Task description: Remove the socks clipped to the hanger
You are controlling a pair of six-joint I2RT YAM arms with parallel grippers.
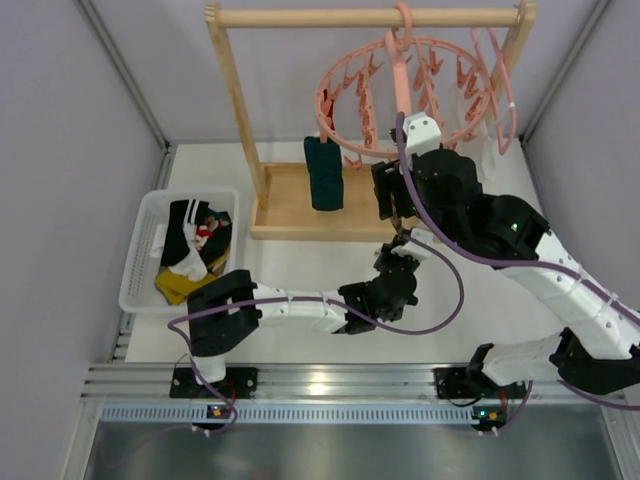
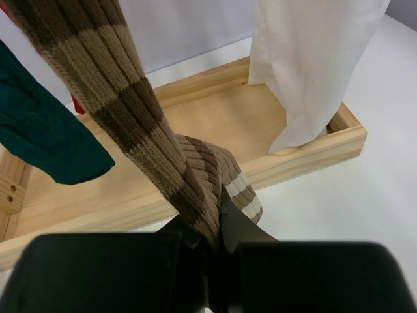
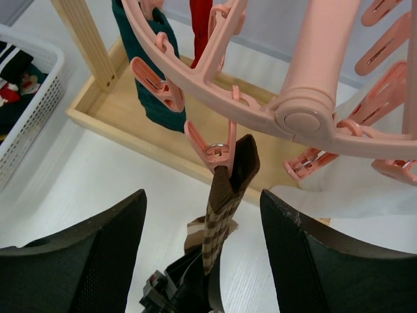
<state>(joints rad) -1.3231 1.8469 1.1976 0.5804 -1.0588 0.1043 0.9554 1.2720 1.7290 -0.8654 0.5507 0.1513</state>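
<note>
The left gripper (image 2: 212,244) is clamped on the lower part of a brown striped sock (image 2: 111,85), its fingertips buried in the knit so that only the black body shows in the left wrist view. The sock's top runs out of that frame. In the right wrist view its upper end sits in a pink clip (image 3: 217,151) hanging from the ring of the hanger (image 3: 305,119).

The right gripper (image 3: 203,199) stands wide, one black finger on each side of that clip and touching neither clip nor sock. From above, the right arm covers this clip and most of the sock.

A teal sock (image 2: 39,130) hangs to the left, cut off at the frame edge in the wrist views. A red sock (image 3: 201,19) shows only as a strip behind the ring. A white garment (image 2: 313,59) hangs over the wooden rack's tray (image 2: 306,153), its top out of view. The basket (image 1: 140,260) holds a heap of socks too tangled to count.
</note>
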